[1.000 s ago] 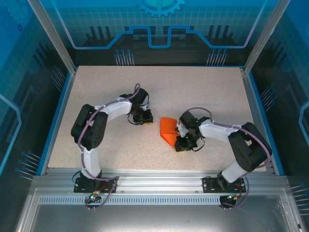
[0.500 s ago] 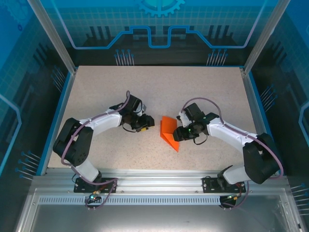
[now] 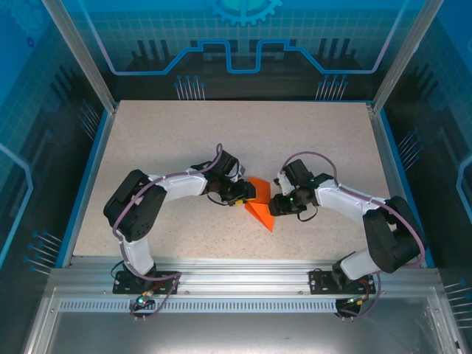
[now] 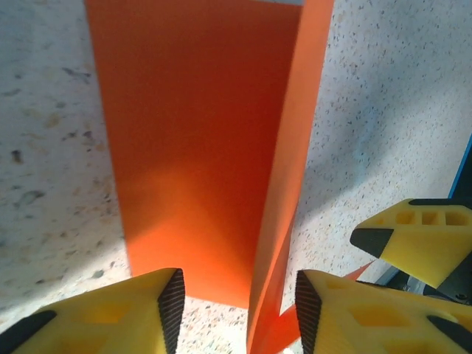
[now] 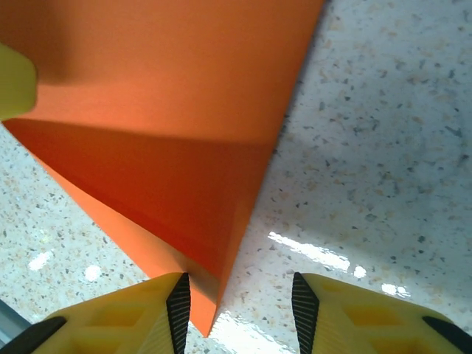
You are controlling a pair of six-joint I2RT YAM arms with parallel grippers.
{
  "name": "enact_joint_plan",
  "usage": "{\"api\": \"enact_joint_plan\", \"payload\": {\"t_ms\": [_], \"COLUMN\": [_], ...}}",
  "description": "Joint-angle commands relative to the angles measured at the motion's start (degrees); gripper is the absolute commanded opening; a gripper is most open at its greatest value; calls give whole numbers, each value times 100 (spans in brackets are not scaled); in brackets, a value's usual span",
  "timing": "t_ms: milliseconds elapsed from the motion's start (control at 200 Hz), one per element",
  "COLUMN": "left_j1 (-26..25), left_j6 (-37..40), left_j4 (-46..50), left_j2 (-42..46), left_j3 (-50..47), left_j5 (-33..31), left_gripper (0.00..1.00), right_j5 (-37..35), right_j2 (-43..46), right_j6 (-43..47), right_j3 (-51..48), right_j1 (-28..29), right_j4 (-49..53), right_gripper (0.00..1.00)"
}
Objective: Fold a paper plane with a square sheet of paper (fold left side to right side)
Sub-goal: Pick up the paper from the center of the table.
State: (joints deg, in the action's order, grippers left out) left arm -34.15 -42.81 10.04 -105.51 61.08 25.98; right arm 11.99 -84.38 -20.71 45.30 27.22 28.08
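The square sheet of paper point(image 3: 258, 202) is found partly folded — further folds outstanding; left gripper point(image 3: 248, 194) at nine o'clock, right gripper point(image 3: 274, 205) at three, both released.

Bench point(image 3: 184, 133): beige speckled top, centre of frame. Blue rim point(image 3: 87, 184) along its left, far and right edges. Aluminium rail point(image 3: 236, 274) across the bottom. Slanted aluminium posts point(image 3: 77, 51) at upper left and upper right. Back panel point(image 3: 147, 44): blue grid, with a gear emblem point(image 3: 243, 9) at top centre. Right wrist view: glare patches on the bench, lower centre.
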Motion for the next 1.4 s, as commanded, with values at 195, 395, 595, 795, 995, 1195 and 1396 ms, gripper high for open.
{"api": "enact_joint_plan", "payload": {"t_ms": [195,395,595,795,995,1195,1396], "left_j1": [-4,35,229,447,461,406,224], "left_j6": [-170,-448,-723,-805,-721,-655,-526], "left_j4": [138,180,199,220,384,458,556], "left_j2": [-226,-158,-89,-37,-76,37,-131], "left_j3": [390,527,511,624,913,1003,1250], "left_j5": [-367,-693,-924,-964,-863,-783,-745], "left_gripper": [24,15,8,6,6,7,7], "right_j5": [-262,-842,-1287,-1621,-1930,-2327,-2129], "right_j2": [756,1190,1144,923,744,1670,2497], "right_j6": [271,517,779,1137,1422,1387,1078], "right_j3": [-290,-396,-444,-332,-112,-297,-568], "right_j1": [-83,243,701,1187,1272,1210,1027], "right_j4": [-247,-461,-822,-1209,-1250,-920,-684], "right_gripper": [47,49,50,51,53,71,83]}}
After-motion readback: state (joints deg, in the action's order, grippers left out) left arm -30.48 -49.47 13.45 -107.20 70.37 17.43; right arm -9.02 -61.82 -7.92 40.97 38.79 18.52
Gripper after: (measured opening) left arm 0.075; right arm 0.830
